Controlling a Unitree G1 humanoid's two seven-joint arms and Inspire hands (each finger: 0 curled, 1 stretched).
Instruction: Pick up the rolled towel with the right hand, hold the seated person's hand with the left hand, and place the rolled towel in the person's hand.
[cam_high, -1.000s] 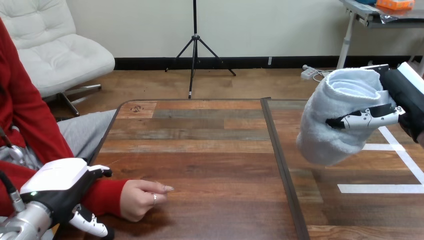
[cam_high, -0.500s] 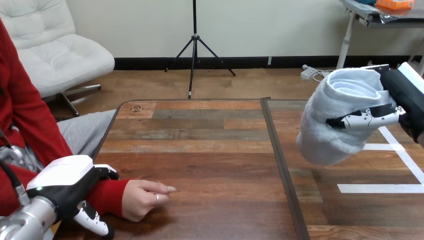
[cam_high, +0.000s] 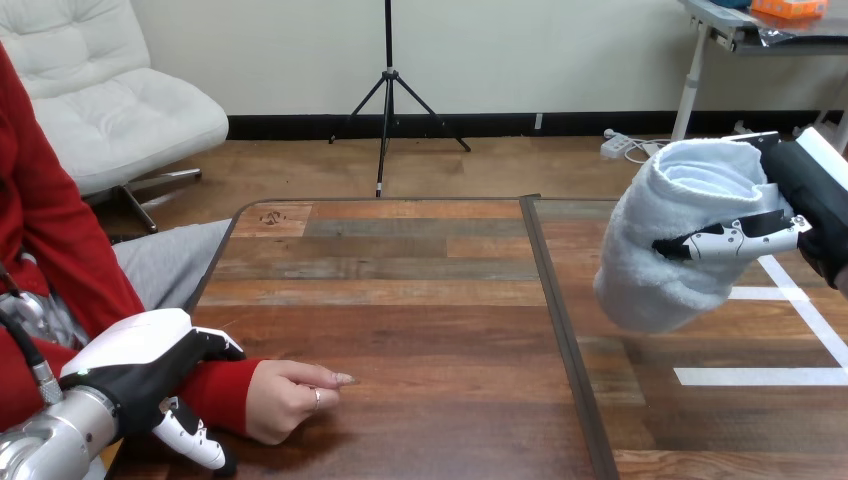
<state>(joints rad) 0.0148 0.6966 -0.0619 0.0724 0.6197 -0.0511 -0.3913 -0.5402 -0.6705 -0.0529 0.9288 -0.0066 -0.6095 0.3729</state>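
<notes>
The rolled towel (cam_high: 672, 235), pale blue and standing on end, hangs above the table's right part with my right hand (cam_high: 800, 215) shut on it; one finger (cam_high: 735, 238) wraps across its front. The person's hand (cam_high: 288, 395) rests on the table at the lower left as a loose fist, its red sleeve (cam_high: 215, 392) running to the left edge. My left hand (cam_high: 140, 372) sits over that sleeved wrist, open. Its thumb (cam_high: 190, 445) is on the near side and its fingers on the far side, not closed round the wrist.
The wooden table (cam_high: 400, 290) has a dark seam (cam_high: 560, 330) running front to back right of centre. White tape lines (cam_high: 790, 300) mark the surface at the right, under the towel. The person's torso and lap are at the left edge.
My left hand has slid right along the red sleeve toward the person's fist and now lies over the wrist. The towel, my right hand and the person's hand have hardly moved.
</notes>
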